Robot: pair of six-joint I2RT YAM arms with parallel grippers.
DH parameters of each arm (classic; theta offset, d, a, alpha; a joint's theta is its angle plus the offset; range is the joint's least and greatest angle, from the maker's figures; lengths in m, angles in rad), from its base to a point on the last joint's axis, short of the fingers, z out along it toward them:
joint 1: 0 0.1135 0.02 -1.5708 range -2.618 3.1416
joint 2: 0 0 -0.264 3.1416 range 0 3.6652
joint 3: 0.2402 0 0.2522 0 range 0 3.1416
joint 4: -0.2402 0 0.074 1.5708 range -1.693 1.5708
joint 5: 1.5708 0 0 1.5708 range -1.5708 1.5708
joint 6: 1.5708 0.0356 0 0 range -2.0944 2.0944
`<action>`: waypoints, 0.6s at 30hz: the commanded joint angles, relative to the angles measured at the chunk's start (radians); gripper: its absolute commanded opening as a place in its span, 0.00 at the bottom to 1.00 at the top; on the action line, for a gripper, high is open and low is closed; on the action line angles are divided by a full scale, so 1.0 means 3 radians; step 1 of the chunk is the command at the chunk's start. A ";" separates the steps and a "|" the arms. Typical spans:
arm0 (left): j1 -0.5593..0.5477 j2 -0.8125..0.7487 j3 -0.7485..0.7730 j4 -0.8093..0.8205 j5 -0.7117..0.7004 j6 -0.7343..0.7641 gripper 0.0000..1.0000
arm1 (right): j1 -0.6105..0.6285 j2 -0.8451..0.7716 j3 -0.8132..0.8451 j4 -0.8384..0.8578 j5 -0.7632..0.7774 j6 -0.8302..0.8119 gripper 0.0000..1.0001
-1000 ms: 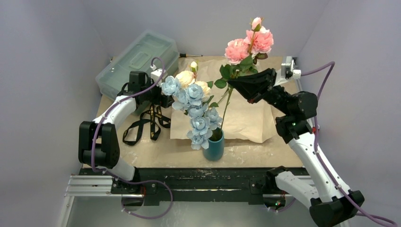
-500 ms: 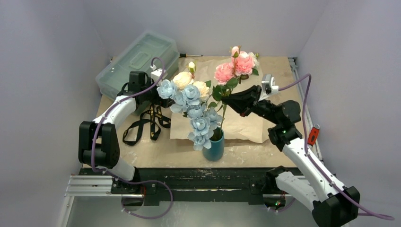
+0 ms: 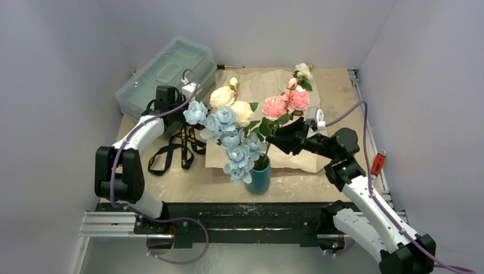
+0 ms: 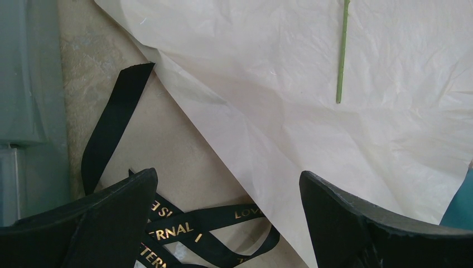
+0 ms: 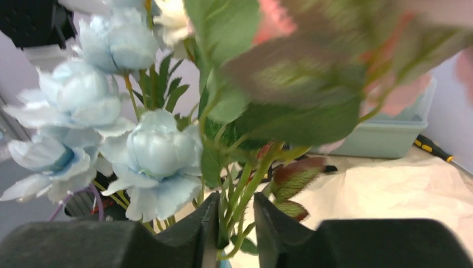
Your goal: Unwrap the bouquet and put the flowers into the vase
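Standing nearest to the arm bases, the vase (image 3: 258, 178) was upright on the table (image 3: 188, 182), just in front of the near edge of the paper (image 3: 297, 151). The flowers (image 3: 234, 145) rose out of it: pale blue blossoms low, cream roses (image 3: 224, 97) above them, and pink peonies (image 3: 285, 104) leaning to the right. The right gripper (image 5: 233, 223) was at the green stems just above the vase. Its fingers stood a little apart, with the stems in the narrow gap and not pressed. Further back on the left, the left gripper (image 4: 227, 174) hung with its fingers spread wide over the black ribbon (image 4: 111, 128) and the paper's edge, holding nothing. One loose stem (image 4: 340, 56) lay on the paper. At the far left corner stood the toolbox (image 3: 165, 71).
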 commanded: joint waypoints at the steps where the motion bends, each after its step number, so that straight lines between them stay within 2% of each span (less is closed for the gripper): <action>1: 0.0024 -0.0004 0.0063 0.0111 0.0012 0.0050 1.00 | -0.0002 -0.0041 0.0021 -0.0370 -0.0153 -0.0290 0.37; 7: 0.0027 -0.0010 0.0067 0.0127 0.0009 0.0027 1.00 | 0.0001 -0.0221 0.0191 -0.0966 -0.0087 -0.0388 0.64; 12: 0.0022 0.0014 0.0068 0.0158 0.0021 -0.0008 1.00 | -0.0004 -0.0375 0.0308 -0.1288 0.0100 -0.0302 0.72; 16: 0.0022 0.0043 0.0085 0.0192 0.0024 -0.0041 1.00 | -0.0009 -0.0435 0.0450 -0.1525 0.0324 -0.0135 0.85; 18: 0.0021 0.0054 0.0111 0.0186 0.0008 -0.0042 1.00 | -0.0025 -0.0467 0.0577 -0.1712 0.0452 -0.0038 0.87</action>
